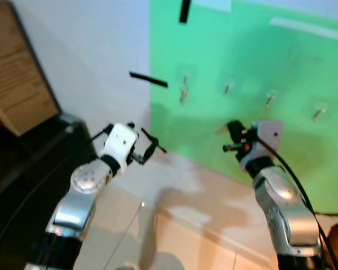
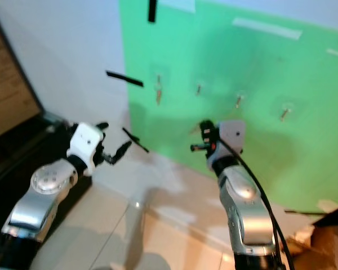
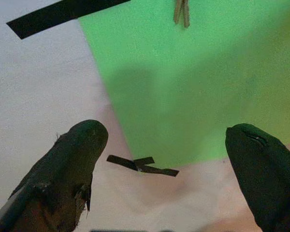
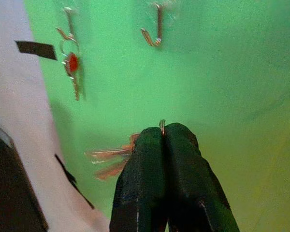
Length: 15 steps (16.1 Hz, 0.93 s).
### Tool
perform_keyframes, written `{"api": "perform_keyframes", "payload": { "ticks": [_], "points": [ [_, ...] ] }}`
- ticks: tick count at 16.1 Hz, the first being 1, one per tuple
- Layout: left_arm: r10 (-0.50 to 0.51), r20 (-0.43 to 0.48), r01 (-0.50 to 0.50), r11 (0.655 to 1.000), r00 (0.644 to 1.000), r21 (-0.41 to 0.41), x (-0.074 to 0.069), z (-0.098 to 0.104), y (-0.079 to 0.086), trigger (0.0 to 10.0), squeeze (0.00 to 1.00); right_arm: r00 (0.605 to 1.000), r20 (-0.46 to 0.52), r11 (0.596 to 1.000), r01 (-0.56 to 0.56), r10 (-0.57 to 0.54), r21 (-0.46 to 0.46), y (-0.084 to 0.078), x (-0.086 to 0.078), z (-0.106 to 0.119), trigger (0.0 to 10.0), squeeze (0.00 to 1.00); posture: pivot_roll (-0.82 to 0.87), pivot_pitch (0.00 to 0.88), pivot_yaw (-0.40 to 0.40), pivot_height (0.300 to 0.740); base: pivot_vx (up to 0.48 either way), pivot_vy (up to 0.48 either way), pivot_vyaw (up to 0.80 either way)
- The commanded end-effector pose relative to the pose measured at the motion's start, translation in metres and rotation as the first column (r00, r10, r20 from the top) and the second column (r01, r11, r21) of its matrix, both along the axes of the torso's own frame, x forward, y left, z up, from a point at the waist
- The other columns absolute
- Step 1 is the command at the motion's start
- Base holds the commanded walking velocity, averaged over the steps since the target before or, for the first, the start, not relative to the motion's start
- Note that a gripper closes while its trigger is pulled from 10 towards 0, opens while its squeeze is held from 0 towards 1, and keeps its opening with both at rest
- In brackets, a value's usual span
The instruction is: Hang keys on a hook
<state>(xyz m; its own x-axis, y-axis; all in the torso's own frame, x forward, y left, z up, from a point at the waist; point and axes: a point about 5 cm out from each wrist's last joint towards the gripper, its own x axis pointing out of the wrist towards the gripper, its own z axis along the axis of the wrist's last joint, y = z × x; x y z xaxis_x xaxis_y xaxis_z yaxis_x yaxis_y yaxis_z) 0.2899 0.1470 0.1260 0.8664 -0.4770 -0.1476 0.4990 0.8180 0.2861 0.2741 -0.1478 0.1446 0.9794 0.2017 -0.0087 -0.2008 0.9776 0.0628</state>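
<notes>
A green board on the wall carries several small hooks. On the leftmost hook hangs a bunch of keys with a red tag. The hook beside it is bare. My right gripper is shut on a second set of keys, which stick out sideways from its fingers. It is raised close to the board, below the hooks. My left gripper is open and holds nothing. It is raised near the board's left edge, facing the wall.
Black tape strips are stuck on the white wall and on the board's top edge. A cardboard box leans over dark furniture at the left. Pale tiled floor lies below.
</notes>
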Motion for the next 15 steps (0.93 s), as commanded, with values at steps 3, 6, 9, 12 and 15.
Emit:
{"api": "perform_keyframes", "payload": {
  "ticks": [3,6,9,12,15],
  "points": [
    [-0.112,-0.015,0.112,0.994,0.994,-0.004,-0.004,0.006,-0.006,10.0,0.0,0.999,0.032,0.999,-0.012,0.011,0.048,-0.003,0.009,0.013,10.0,0.0,-0.01,0.0,-0.026,0.74,0.0,0.0,0.0],
    [-0.175,-0.029,0.175,0.985,0.984,-0.007,-0.006,0.009,-0.008,10.0,0.0,0.998,0.039,0.997,-0.041,0.038,0.069,-0.001,0.016,0.018,10.0,0.0,-0.01,0.0,-0.025,0.74,0.0,0.0,0.0],
    [-0.222,-0.038,0.222,0.975,0.974,0.006,-0.007,0.011,-0.01,10.0,0.0,0.997,0.039,0.994,-0.074,0.071,0.076,0.002,0.024,0.022,10.0,0.0,-0.01,0.0,-0.024,0.74,0.0,0.0,0.0],
    [-0.31,-0.035,0.309,0.95,0.95,-0.039,-0.014,0.019,-0.016,10.0,0.0,0.997,0.041,0.988,-0.078,0.073,0.131,0.004,0.037,0.031,10.0,0.0,0.01,0.0,-0.031,0.74,0.0,0.0,0.0],
    [-0.375,-0.047,0.371,0.925,0.926,-0.075,-0.019,0.023,-0.02,10.0,0.0,0.996,0.042,0.985,-0.083,0.078,0.154,0.003,0.041,0.033,10.0,0.0,0.01,0.0,-0.033,0.74,0.0,0.0,0.0]
  ]
}}
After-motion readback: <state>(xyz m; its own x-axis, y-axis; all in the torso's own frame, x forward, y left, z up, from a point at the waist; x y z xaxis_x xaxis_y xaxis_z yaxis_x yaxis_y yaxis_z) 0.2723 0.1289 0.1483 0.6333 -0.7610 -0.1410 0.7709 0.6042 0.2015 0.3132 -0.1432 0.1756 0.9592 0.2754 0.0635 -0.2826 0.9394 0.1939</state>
